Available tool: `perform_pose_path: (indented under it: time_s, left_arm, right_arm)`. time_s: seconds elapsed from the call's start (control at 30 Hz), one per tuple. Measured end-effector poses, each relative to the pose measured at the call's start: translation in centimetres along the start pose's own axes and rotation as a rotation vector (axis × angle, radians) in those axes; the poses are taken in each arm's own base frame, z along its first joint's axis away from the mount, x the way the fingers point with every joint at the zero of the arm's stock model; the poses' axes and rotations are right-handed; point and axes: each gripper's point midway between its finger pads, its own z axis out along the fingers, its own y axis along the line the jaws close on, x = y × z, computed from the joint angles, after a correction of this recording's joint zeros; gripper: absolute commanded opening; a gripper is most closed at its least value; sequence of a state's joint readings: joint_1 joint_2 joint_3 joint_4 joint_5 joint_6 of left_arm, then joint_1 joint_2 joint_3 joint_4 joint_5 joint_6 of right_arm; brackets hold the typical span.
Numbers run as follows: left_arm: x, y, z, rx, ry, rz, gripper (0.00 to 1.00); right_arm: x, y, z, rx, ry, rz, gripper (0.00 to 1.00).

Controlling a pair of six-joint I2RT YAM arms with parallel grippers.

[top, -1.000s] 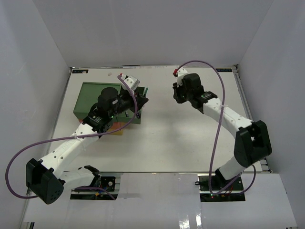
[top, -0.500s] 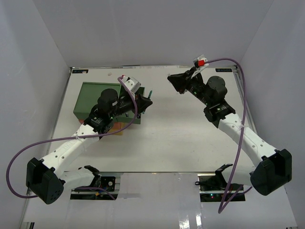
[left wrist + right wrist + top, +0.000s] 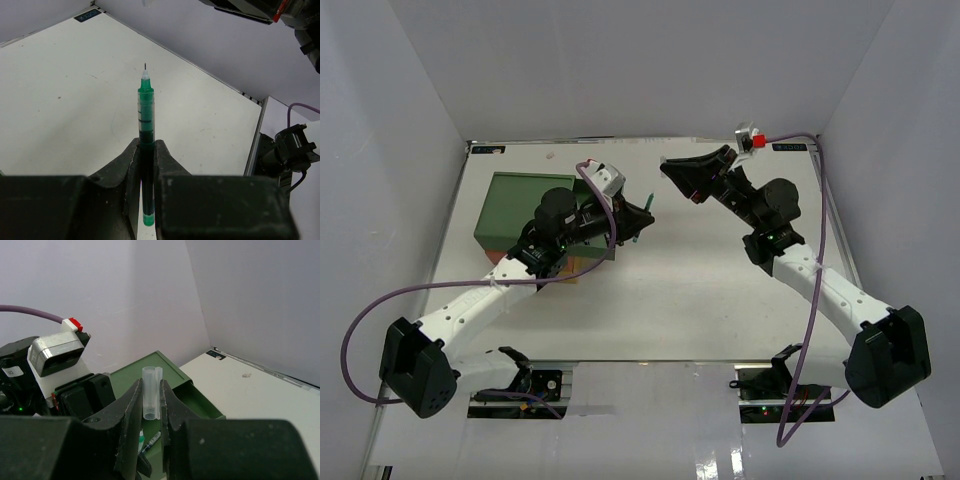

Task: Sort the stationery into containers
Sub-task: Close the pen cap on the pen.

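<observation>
Two grips are on at once, one in each of my hands. Farthest left on the table [image 3: 680, 300] sits the drawer stack [image 3: 505, 200]. Its green top faces the overhead camera, and slivers of red-orange and yellow show under my left forearm. From my right wrist the green tier [image 3: 192, 395] appears drawn out a little. Something thin and dark lies near its front, too blurred for me to name.

Just right of the stack, my left gripper [image 3: 642, 215] hangs above the table with its jaws pressed tight on a green pen [image 3: 145, 125]. I have it by the lower barrel. The bare needle tip points off to one side, and the butt end pokes out on the other side of my fingers [image 3: 167, 160]. From overhead the pen shows only as a thin teal line slanting out of the fingers.

Further right and a little farther back, across a small gap, my right gripper [image 3: 667, 166] points back toward the left one. It is nearly closed, pinching a short clear cap [image 3: 150, 400] that stands upright between the fingers [image 3: 131, 405]. The two grippers are near each other but apart, so pen and cap are not touching.
</observation>
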State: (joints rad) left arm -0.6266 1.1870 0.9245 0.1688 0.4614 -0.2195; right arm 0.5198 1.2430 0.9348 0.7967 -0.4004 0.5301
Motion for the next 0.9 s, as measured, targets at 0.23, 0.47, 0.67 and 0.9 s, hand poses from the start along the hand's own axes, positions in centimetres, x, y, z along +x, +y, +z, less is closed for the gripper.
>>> perform_pose_path:
  time_s: [0.23, 0.47, 0.67, 0.9]
  left_arm:
    - [0.1, -1.1, 0.6, 0.031, -0.004, 0.0, 0.01]
    - [-0.3, -2.3, 1.1, 0.063, -0.02, 0.011, 0.01]
    - [-0.6, -2.9, 1.3, 0.075, -0.037, 0.017, 0.0]
    - [-1.4, -2.7, 1.4, 0.061, -0.07, 0.005, 0.0]
  right_arm:
    - [0.2, 0.7, -0.3, -0.036, -0.014, 0.032, 0.08]
    - [0.3, 1.2, -0.5, -0.065, -0.028, 0.04, 0.08]
    - [1.0, 1.2, -0.9, -0.067, -0.015, 0.055, 0.08]
    - [1.0, 1.6, -1.7, -0.072, -0.024, 0.058, 0.08]
